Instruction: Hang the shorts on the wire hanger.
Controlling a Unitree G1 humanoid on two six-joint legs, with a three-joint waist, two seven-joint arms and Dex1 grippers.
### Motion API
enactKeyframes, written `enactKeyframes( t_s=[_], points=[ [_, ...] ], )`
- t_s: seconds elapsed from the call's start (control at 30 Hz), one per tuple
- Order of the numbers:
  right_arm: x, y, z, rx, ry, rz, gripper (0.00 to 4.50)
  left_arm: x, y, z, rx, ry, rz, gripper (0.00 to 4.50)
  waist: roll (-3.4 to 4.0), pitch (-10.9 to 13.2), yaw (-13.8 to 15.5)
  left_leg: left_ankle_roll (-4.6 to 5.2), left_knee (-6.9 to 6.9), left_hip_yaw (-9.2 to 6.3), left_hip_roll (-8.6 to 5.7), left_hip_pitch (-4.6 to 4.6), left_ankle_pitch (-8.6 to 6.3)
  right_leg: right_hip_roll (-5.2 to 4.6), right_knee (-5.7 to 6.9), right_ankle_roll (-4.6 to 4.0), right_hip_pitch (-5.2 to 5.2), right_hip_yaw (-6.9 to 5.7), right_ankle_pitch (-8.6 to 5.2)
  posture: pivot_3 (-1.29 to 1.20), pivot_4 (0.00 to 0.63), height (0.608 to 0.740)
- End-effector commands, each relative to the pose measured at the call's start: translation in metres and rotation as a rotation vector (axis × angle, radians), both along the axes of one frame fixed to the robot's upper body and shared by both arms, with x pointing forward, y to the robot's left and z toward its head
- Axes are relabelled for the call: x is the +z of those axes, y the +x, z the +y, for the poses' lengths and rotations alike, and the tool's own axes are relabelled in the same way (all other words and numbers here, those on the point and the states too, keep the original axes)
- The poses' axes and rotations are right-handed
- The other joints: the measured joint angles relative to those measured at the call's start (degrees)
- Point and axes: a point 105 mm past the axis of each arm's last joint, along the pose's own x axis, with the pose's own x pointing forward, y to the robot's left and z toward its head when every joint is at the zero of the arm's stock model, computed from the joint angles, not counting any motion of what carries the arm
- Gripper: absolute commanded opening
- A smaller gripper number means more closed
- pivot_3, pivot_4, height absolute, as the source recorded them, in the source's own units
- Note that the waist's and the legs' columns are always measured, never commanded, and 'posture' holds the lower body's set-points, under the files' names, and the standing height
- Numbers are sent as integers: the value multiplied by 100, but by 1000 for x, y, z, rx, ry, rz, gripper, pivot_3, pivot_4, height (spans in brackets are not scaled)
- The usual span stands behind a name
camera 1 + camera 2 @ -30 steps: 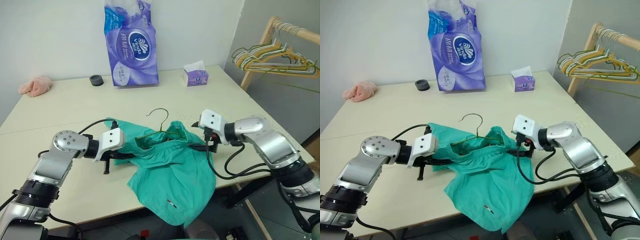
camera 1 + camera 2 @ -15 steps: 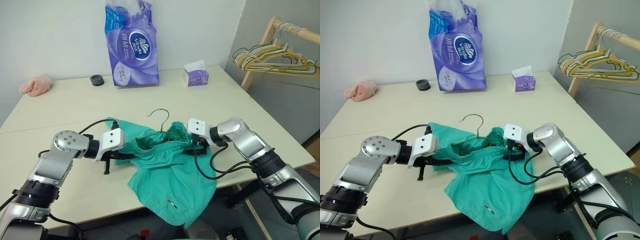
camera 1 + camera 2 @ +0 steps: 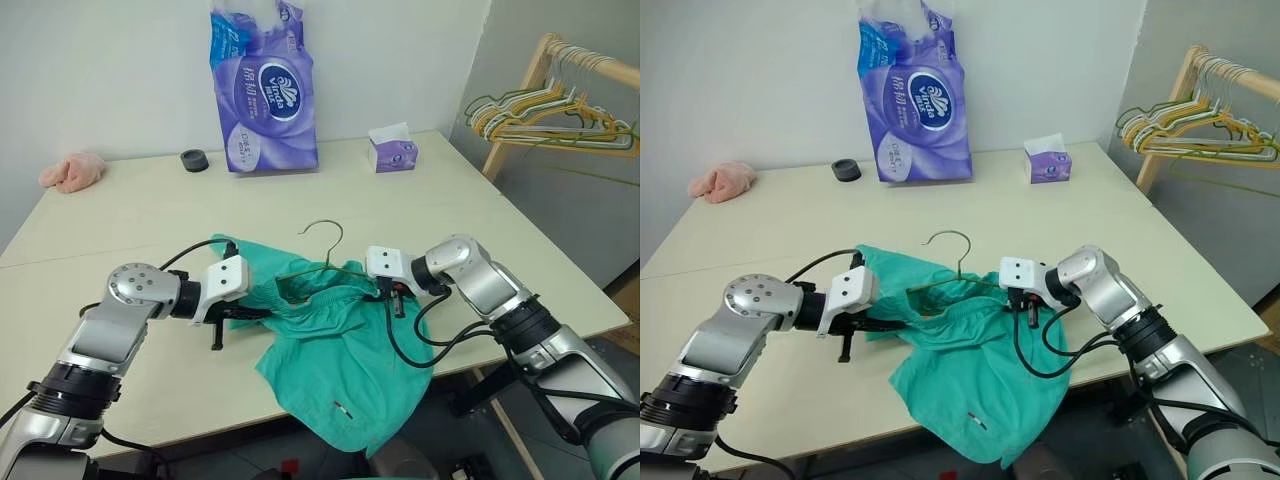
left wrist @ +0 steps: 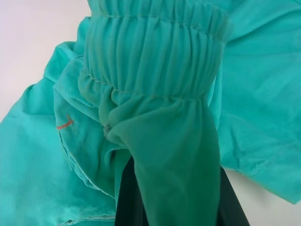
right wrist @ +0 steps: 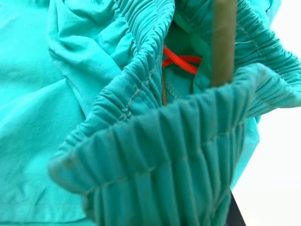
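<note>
The teal-green shorts (image 3: 340, 350) lie at the table's front, with their lower part hanging over the front edge. The wire hanger (image 3: 325, 228) sits inside the waistband opening, its hook sticking up and back above the fabric. In the right wrist view its olive wire (image 5: 223, 42) crosses the gathered waistband (image 5: 164, 141). My left gripper (image 3: 255, 312) is shut on the waistband's left end, which drapes over its black fingers (image 4: 129, 197). At the waistband's right end, my right gripper (image 3: 385, 292) is shut on the fabric, close beside the hanger's shoulder.
A purple toilet-paper pack (image 3: 262, 90), a small black round object (image 3: 194, 160) and a tissue box (image 3: 391, 150) stand at the table's back. A pink cloth (image 3: 70, 172) lies at the back left. A wooden rack (image 3: 520, 100) with a bunch of hangers (image 3: 560, 125) stands to the right.
My right gripper moved left and down onto the waistband's right end and went from open to shut on it. The left arm stayed in place.
</note>
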Motion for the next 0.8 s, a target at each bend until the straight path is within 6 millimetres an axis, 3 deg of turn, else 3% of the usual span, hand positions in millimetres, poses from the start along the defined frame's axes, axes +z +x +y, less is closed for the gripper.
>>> enactKeyframes(
  t_s=[0.03, 0.13, 0.33, 0.4, 0.53, 0.67, 0.8],
  points=[
    [26, -3, 9, 29, 74, -49, 0, 31, 18, -2, 75, -156, -74, 1277, -2, -2, 7, 0, 6, -5, 0, -7, 0, -2, 0, 0, 0, -10, 0, -274, 0, 740],
    [29, -5, 7, 24, 83, -47, 0, 36, 22, 2, 112, -198, -65, 2197, -2, -2, -14, 0, 7, -8, 0, -7, 0, -2, 1, 0, 0, -11, 0, -280, 1, 740],
    [34, -7, 0, -4, 93, -51, 0, 34, 10, 28, 165, -227, 95, 4059, -1, -1, -41, 0, 4, -25, 3, -7, 0, -2, 3, 0, 0, -22, 0, -286, 4, 740],
    [35, -8, -4, -7, 87, -53, 0, 36, 8, 35, 175, -227, 117, 4488, -1, -1, -37, -1, 5, -28, 3, -7, 0, -2, 2, -2, 1, -27, -1, -286, 4, 740],
    [38, -9, -9, -6, 79, -65, 0, 38, 17, 45, 224, -225, 91, 4488, 0, -1, -9, -2, 7, -29, -3, -9, 1, -9, 0, -2, 6, -41, -2, -287, 4, 740],
    [43, -13, -11, -1, 81, -74, 0, 24, 15, 42, 195, -167, 105, 4488, 0, -1, -14, -3, 7, -33, -3, -13, 2, -13, -1, -2, 7, -50, -2, -291, 4, 740],
    [44, -16, -12, 5, 78, -72, 0, 21, 33, 44, 278, -194, 53, 4488, 0, -1, -7, -4, 7, -37, -3, -14, 3, -26, 1, -3, 7, -55, -2, -291, 4, 740]
  ],
)
